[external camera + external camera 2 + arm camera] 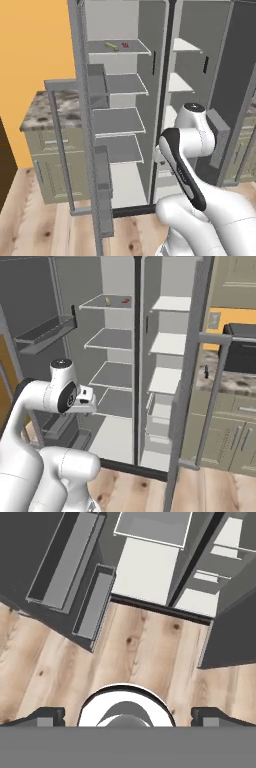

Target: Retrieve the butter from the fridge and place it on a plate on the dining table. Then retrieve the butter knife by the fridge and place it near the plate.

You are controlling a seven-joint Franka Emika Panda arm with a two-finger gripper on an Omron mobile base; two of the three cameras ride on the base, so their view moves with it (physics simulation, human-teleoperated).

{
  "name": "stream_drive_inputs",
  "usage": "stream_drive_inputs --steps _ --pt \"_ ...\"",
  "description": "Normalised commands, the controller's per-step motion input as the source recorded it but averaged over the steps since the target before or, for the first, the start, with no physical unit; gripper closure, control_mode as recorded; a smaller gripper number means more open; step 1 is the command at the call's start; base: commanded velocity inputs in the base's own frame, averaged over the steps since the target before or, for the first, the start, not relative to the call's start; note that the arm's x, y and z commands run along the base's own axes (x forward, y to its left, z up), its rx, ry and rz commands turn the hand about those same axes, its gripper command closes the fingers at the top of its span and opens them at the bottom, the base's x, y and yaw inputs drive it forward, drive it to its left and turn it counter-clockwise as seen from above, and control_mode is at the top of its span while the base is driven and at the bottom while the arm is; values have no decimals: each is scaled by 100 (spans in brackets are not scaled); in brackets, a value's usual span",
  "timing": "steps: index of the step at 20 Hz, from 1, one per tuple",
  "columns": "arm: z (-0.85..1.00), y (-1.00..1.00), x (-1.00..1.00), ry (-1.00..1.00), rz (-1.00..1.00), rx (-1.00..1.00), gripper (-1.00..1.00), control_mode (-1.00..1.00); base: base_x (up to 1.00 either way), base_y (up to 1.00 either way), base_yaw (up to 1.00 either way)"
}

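- White arm segments fill the lower right of the left base view, folded back on themselves, so the hand hangs low and looks down at the floor rather than into the shelves.
- At the bottom edge of the hand view the gripper [128, 716] shows its two dark tips far apart, jaws wide and holding nothing; I judge this a waiting pose before any reach upward.
- Pale wood floor [145, 657] runs under the hand, meeting the dark sill of the fridge [150, 60] across the middle of the hand view.
- Both fridge doors stand swung out, their inner bins facing the robot, which leaves every shelf open to the arm.
- On the top shelf, upper middle of the left base view, lies the butter [112, 46], a small yellowish stick, with a small red item [125, 45] just beside it; the remaining shelves look bare.
- High placement means the arm will likely have to unfold and rise a good way.
- Marble-topped green cabinets [47, 145] flank the fridge against an orange wall [35, 45]; a small dark object [206, 372] on the right-hand counter may be the butter knife, too small to tell.
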Motion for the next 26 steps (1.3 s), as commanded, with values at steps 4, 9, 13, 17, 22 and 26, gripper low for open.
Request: stream_drive_inputs --steps 4,9,13,17,22,26 --pt "0 0 0 0 0 0 -100 100 51 -42 17" --pt "0 0 0 0 0 0 -100 100 70 -28 13" --pt "0 0 0 0 0 0 -100 100 64 -19 12" --pt "0 0 0 0 0 0 -100 100 48 -8 1" --pt "0 0 0 0 0 0 -100 100 45 1 4" --pt "0 0 0 0 0 0 -100 100 41 -6 22"
